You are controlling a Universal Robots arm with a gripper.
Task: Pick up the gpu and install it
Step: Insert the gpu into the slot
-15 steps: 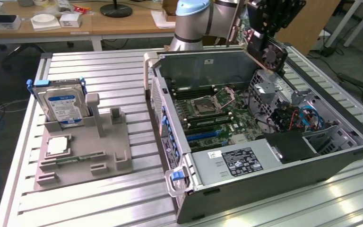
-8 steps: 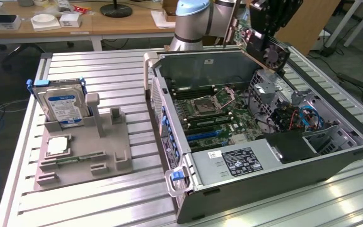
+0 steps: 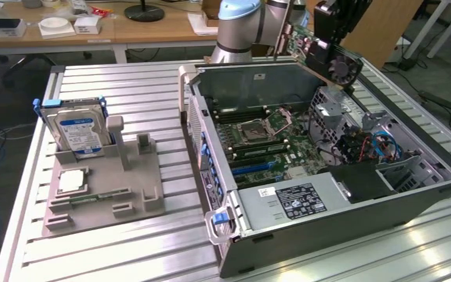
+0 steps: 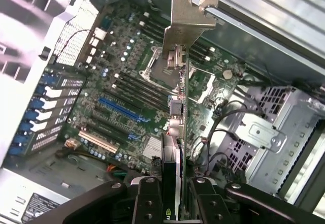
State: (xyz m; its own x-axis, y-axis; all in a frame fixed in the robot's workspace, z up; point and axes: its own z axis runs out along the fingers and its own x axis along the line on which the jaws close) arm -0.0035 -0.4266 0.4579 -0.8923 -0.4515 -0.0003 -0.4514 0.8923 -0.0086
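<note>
A: Is anything seated in the motherboard slots below the gripper?

B: Not the gpu. It is picked up, pinched edgewise between the gripper's narrow-set fingers and jutting ahead of them over the open case. Installing is left.

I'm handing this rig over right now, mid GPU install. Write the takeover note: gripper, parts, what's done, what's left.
Gripper: shut on the gpu, card held on edge, metal bracket end away from the fingers.
Gpu: in the air over the open computer case, above the motherboard, touching no slot.
Done: card picked up and brought over the case.
Left: seating it; the blue expansion slot is empty.
Also: the grey fixture on the exterior view's left holds the hard drive.
</note>
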